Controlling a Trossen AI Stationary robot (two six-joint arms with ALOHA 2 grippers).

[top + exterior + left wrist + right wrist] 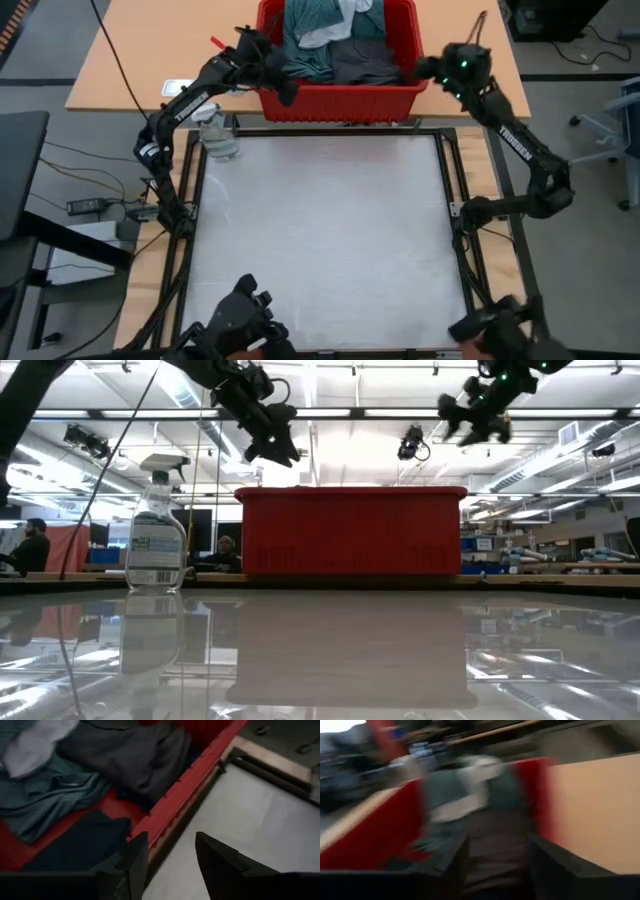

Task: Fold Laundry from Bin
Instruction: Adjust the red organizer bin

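The red bin (340,98) stands at the table's far edge and holds the laundry: a teal-green piece (305,45), a dark grey piece (365,60) and a white piece (335,30). My left gripper (170,855) hangs open above the bin's near left corner, over its near rim (175,800), with nothing between the fingers. The left wrist view also shows a navy piece (80,845) lying on the bin's floor. My right gripper (495,860) is raised at the bin's right end, open and empty, pointing across the bin toward the laundry (470,805).
A clear spray bottle (218,135) stands on the table's far left corner, just left of the bin. A white mat (330,240) covers the table inside black rails. Dark gear (245,318) sits at the near edge. People (30,545) show in the room beyond.
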